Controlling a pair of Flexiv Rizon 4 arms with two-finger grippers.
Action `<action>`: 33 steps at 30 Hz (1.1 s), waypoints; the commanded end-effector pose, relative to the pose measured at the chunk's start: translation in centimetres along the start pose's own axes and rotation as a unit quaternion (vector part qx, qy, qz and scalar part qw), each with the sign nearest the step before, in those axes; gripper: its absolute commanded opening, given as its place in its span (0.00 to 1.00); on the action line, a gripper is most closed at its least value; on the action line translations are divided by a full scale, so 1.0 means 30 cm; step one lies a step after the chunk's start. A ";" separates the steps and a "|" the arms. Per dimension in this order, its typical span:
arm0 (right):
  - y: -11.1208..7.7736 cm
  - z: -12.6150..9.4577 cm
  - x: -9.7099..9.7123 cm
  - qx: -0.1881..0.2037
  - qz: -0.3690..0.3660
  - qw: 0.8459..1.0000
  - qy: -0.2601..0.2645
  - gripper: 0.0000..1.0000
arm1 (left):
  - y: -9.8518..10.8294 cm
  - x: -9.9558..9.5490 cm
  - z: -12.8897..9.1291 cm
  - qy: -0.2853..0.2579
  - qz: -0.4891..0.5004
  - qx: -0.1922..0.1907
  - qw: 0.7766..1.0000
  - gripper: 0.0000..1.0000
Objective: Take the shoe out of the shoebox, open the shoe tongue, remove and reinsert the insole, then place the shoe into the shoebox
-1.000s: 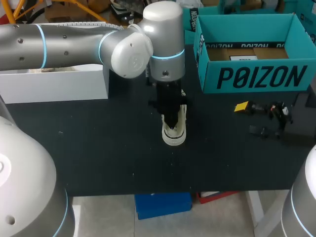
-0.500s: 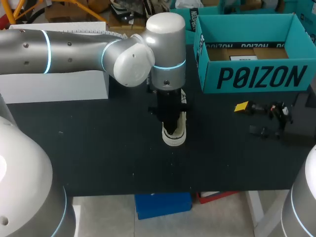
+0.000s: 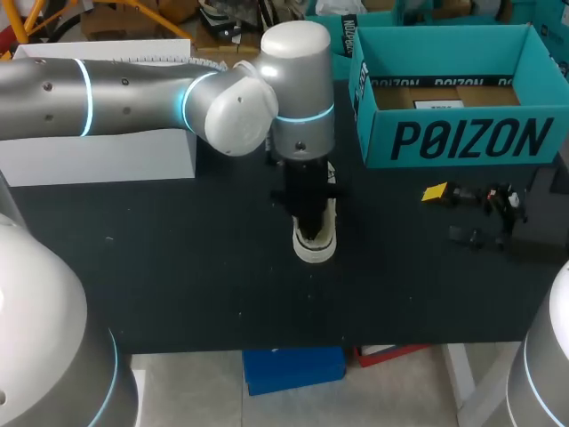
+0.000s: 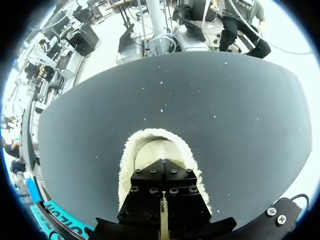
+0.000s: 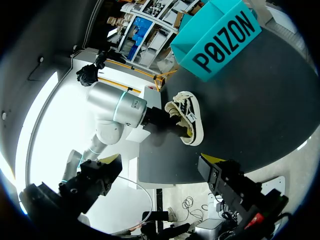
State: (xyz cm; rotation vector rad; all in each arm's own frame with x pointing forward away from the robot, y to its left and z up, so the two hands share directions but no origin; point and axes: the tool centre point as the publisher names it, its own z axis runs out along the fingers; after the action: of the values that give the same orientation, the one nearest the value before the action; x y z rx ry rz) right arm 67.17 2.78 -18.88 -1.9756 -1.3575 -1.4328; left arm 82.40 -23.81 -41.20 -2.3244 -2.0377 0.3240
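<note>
Edged slightly toward the shoebox (image 3: pixel 453 138), your left gripper (image 3: pixel 308 229) sits inside the shoe (image 3: pixel 316 249), grip unseen, right gripper (image 5: pixel 159 160) spread wide; next, probably, draw the left gripper out, leaving the insole in.

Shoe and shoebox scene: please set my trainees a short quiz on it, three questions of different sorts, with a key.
1. Fill the gap: the right gripper, which holds nothing, is ____.
2. Which gripper is down in the opening of the shoe? A) left gripper B) right gripper C) neither
3. True or false: the shoe lies inside the shoebox.

Key: 1 open; 2 A; 3 false, it stands on the table, outside the shoebox.
</note>
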 end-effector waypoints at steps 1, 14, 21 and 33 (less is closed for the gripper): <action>0.000 0.000 0.001 0.000 0.000 1.000 0.000 1.00 | -0.022 0.003 -0.087 -0.012 -0.001 -0.018 1.000 0.00; 0.000 0.000 0.001 0.000 0.000 1.000 0.000 1.00 | 0.032 0.055 -0.315 -0.092 -0.041 -0.062 0.993 0.00; 0.000 0.000 0.001 0.000 0.000 1.000 0.000 1.00 | 0.073 0.100 -0.384 -0.138 -0.073 -0.087 0.984 0.00; 0.000 0.000 0.001 0.000 0.000 1.000 0.000 1.00 | 0.171 0.160 -0.408 -0.196 -0.130 -0.116 0.965 0.00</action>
State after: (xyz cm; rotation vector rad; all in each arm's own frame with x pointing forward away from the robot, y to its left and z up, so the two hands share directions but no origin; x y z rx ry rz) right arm 67.17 2.78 -18.88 -1.9757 -1.3575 -1.4328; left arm 90.12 -18.67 -30.22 -2.1949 -2.6311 0.5446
